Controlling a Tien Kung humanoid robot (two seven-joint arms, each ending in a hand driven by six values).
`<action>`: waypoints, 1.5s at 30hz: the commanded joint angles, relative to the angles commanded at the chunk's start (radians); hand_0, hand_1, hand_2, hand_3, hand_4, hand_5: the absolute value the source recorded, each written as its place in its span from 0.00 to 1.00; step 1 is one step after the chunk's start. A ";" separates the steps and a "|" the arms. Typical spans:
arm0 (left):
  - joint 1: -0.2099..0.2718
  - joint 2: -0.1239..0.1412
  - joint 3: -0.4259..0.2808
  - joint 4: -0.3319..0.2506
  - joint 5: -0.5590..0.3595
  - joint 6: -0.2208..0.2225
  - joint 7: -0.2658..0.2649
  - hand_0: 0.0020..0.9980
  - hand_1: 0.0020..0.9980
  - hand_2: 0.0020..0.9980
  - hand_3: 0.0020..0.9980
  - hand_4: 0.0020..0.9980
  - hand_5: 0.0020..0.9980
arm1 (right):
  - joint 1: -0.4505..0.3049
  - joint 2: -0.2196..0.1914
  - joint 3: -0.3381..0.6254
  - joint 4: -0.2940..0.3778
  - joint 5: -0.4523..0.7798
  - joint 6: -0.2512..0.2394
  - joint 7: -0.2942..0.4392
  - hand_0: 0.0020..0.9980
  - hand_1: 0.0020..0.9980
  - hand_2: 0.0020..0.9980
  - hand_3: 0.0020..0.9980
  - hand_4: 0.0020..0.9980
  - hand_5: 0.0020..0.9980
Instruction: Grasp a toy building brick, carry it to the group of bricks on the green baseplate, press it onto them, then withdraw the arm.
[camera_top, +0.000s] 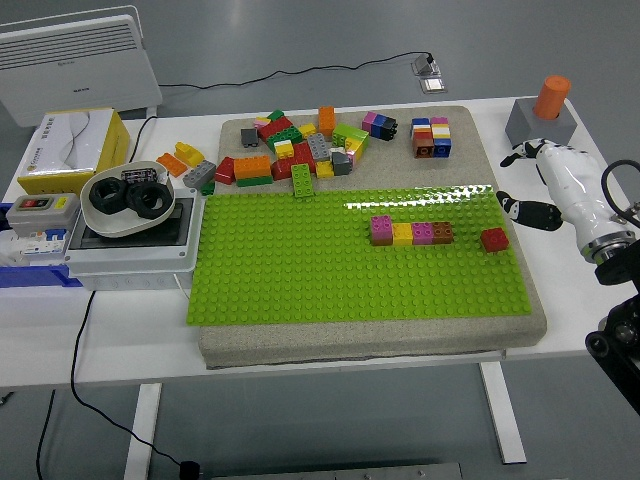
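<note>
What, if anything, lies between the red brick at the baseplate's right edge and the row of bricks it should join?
Nothing visible: only bare green studs separate the red brick from the row of bricks on the green baseplate. The right hand holds nothing, off to the right.

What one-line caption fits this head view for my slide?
Right hand open beside the green baseplate, a lone red brick just right of the four-brick row.
</note>
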 joint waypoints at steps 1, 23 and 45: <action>0.000 0.000 -0.001 0.000 0.000 0.002 -0.001 0.68 0.52 0.55 0.53 0.69 0.55 | 0.011 -0.013 -0.017 -0.007 -0.010 0.020 -0.013 0.72 0.72 0.75 0.53 0.74 0.12; -0.008 -0.001 0.001 -0.002 0.000 0.008 -0.006 0.68 0.52 0.54 0.53 0.69 0.56 | 0.122 -0.035 -0.164 -0.155 -0.010 0.172 -0.096 0.78 0.83 0.86 0.71 0.73 0.09; -0.010 -0.003 0.003 -0.002 0.000 0.011 -0.009 0.68 0.51 0.54 0.53 0.68 0.55 | 0.151 0.009 -0.197 -0.297 0.075 0.125 -0.058 0.77 0.81 0.83 0.66 0.71 0.12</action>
